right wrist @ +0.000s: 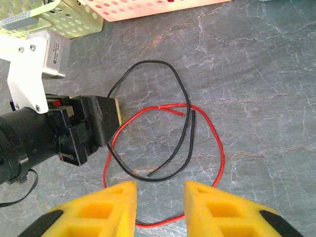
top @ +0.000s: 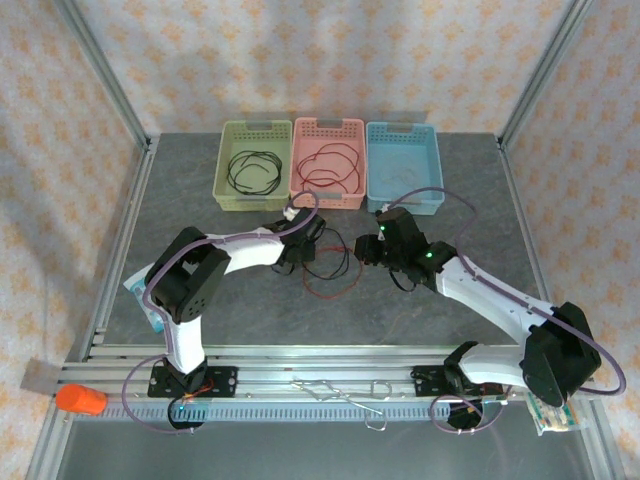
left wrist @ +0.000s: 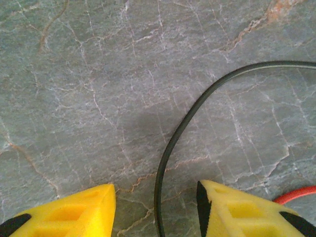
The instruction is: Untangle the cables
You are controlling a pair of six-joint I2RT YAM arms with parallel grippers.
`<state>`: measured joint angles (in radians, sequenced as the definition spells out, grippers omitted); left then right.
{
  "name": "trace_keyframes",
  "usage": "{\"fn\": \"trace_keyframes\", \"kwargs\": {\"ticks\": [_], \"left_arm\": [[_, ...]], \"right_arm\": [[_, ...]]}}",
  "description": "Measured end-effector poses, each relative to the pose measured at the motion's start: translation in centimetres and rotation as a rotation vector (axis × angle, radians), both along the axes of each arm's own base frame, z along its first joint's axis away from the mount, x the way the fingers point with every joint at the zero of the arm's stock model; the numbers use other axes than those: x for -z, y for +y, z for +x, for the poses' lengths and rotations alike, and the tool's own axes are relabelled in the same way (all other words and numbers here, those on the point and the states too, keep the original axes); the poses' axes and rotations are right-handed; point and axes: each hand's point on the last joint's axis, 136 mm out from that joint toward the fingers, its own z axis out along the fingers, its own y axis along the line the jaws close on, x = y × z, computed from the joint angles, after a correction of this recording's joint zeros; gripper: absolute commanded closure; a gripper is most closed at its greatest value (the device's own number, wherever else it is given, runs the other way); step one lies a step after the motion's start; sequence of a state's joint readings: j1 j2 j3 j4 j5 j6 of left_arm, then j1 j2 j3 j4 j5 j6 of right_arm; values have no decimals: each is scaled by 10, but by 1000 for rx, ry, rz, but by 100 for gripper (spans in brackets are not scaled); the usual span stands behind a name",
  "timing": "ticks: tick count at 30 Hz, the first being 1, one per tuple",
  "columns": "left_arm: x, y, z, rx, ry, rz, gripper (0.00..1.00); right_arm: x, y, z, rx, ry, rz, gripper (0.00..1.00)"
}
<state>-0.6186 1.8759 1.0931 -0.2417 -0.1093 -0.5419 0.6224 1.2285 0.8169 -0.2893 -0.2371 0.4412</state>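
Observation:
Two loose cables lie tangled on the grey table between my grippers. The black cable curls in a loop and crosses the red cable, which rings it; in the top view the black one lies above the red one. My left gripper is open and low over the table, with the black cable running between its yellow fingers, untouched by either. A bit of the red cable shows at its right. My right gripper is open above the red loop's near edge. From above, the left gripper and right gripper face each other.
Three baskets stand at the back: green with a black cable, pink with a red one, blue with a pale one. The left arm's black wrist housing sits close to the loops. An orange object rests on the front rail.

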Motion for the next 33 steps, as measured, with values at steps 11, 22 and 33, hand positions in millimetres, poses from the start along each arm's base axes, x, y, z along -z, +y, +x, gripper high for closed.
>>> {"fn": "trace_keyframes", "kwargs": {"ticks": [11, 22, 33], "left_arm": [[0, -1, 4, 6, -13, -4, 86], [-59, -20, -6, 76, -141, -46, 100], [-141, -14, -22, 114, -317, -159, 100]], "right_arm": [[-4, -1, 0, 4, -12, 6, 71], [-37, -10, 4, 47, -122, 43, 70], [-64, -26, 10, 108, -235, 30, 70]]}}
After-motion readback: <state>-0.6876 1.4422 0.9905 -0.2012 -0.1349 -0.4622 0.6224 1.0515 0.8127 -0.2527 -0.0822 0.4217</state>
